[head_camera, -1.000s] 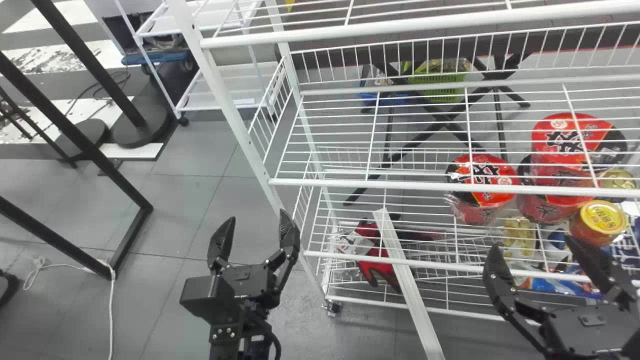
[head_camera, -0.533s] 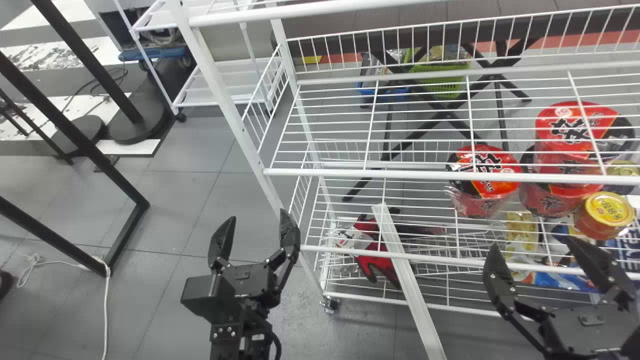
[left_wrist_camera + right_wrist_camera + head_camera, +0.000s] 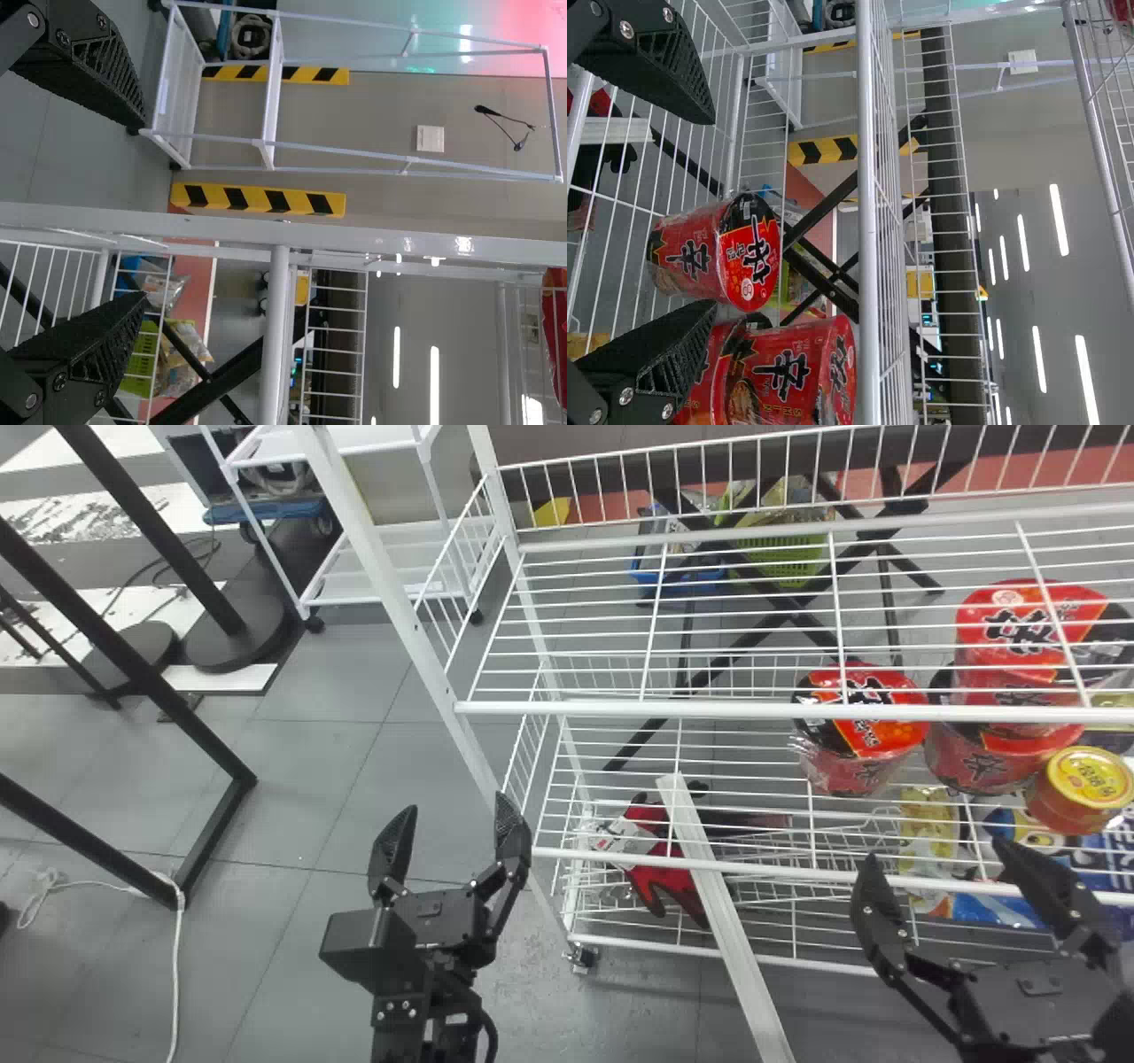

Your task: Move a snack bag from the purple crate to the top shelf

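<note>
From here the left gripper (image 3: 456, 802) and right gripper (image 3: 938, 849) stand empty, fingers apart. A red packet (image 3: 555, 323), maybe the snack bag, sits high, eleven o'clock from the right gripper; probably light, slippery, crushable: pinch its seam gently

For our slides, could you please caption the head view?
Left gripper and right gripper, both open, before a white rack with red cups.

Shelf rack (image 3: 709, 709) of thin metal wire and bars, with a smooth, glossy coating. Well in from its left edge, round noodle packs (image 3: 864, 731) shine in crinkled, clear plastic film. The left claw (image 3: 454, 804) and right claw (image 3: 935, 850) look matt, their finger faces roughly textured. The floor (image 3: 310, 771) looks smooth, with a dull sheen.
</note>
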